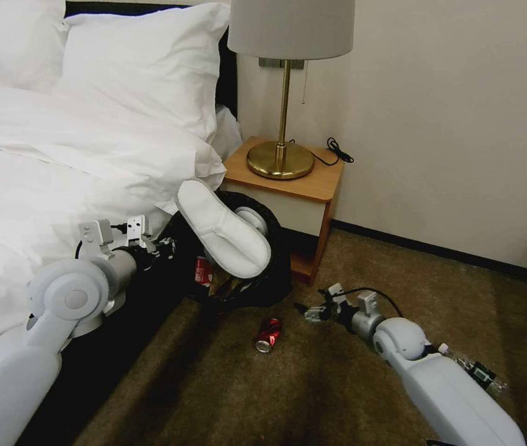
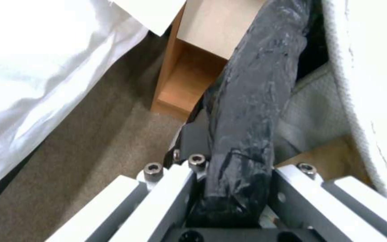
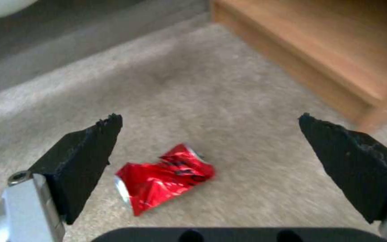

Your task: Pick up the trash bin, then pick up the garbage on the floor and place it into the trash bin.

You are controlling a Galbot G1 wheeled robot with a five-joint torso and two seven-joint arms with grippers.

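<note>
Trash bin (image 1: 275, 272) hangs mid-frame in the head view, tilted, its black-bagged rim pinched by the left gripper (image 1: 163, 246), whose fingertips are lost against the dark plastic. A white slipper (image 1: 223, 228) sticks out of the bin's mouth, with a red can (image 1: 203, 270) and some brown paper (image 1: 225, 285) below it, half hidden. Down on the carpet (image 1: 337, 396), centre frame, lies a crushed red can (image 1: 268, 334). Just right of it hovers the right gripper (image 1: 310, 313), spread wide and empty. Behind the right forearm, lower right, a clear bottle (image 1: 480, 375) is partly covered.
</note>
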